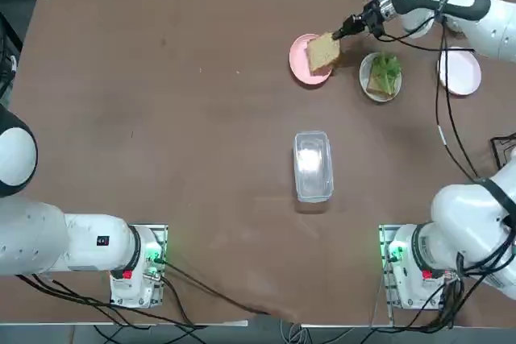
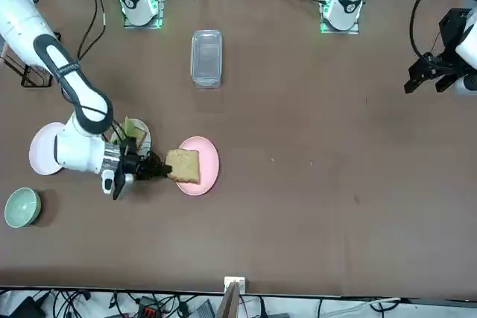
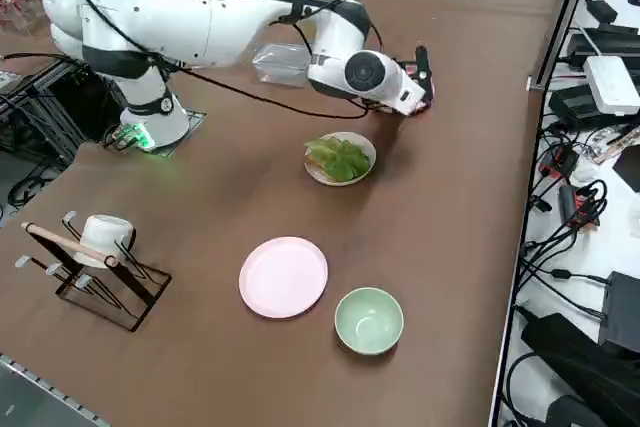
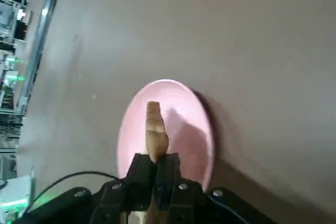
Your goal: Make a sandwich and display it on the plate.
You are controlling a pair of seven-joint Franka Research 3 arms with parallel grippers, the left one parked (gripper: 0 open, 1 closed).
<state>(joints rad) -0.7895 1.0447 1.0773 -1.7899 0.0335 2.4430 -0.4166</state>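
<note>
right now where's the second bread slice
In the top view, the bread slice is held by the right end effector above the pink plate.

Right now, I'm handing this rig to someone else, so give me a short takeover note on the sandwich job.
Right end effector: shut on a bread slice, held over the pink plate.
White plate beside it: the other bread slice with lettuce on top.
A second pink plate and a green bowl stand apart, unused.
Done: base slice and lettuce laid, top slice picked up.
Left: carry the held slice to the white plate, set it on the lettuce, release.
</note>
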